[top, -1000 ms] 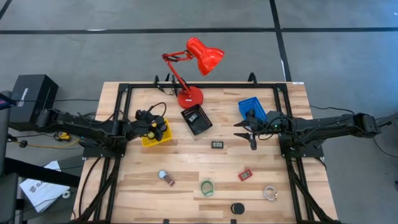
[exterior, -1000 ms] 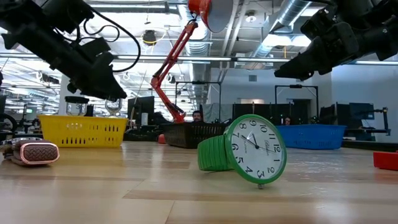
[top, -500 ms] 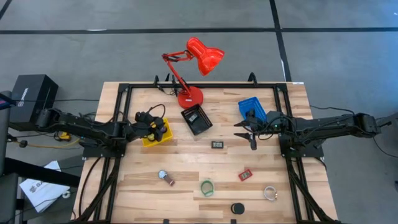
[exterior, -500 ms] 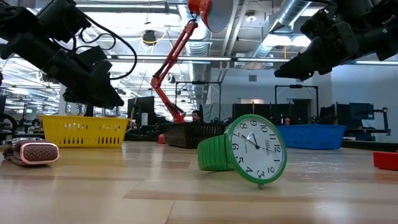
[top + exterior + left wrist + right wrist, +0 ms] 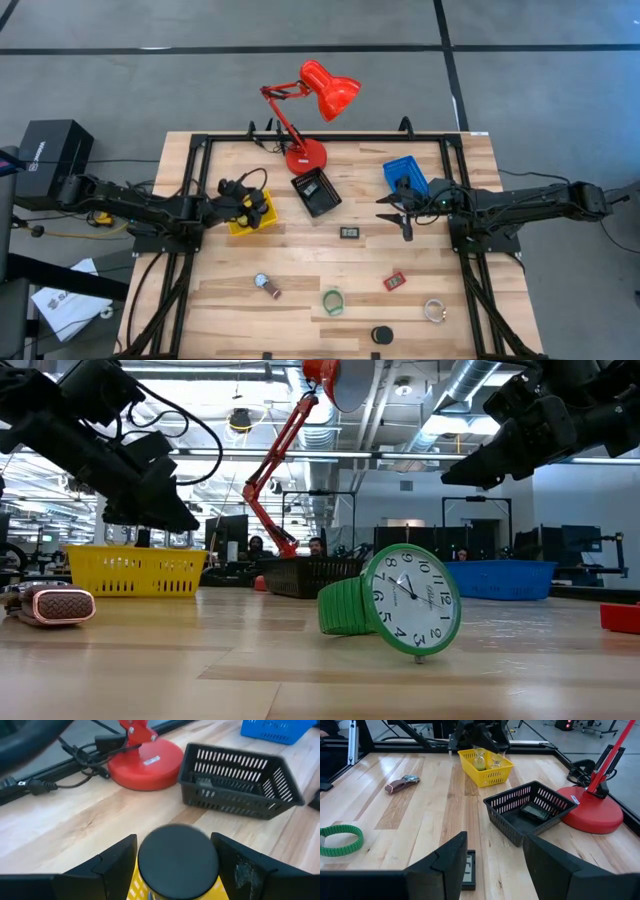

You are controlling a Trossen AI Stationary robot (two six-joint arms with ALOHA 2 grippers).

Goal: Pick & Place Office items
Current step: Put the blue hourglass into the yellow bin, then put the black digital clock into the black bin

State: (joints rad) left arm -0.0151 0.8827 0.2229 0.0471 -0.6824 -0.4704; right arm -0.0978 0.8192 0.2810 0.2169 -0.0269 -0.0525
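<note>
Over the yellow tray, left end effector brackets a sand timer's black end cap.

Overhead, table-level, two wrist views; all share black tray.

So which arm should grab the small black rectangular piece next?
Probably the right. The right gripper hangs open beside the black rectangular piece, while the left gripper is busy at the yellow tray.
</note>
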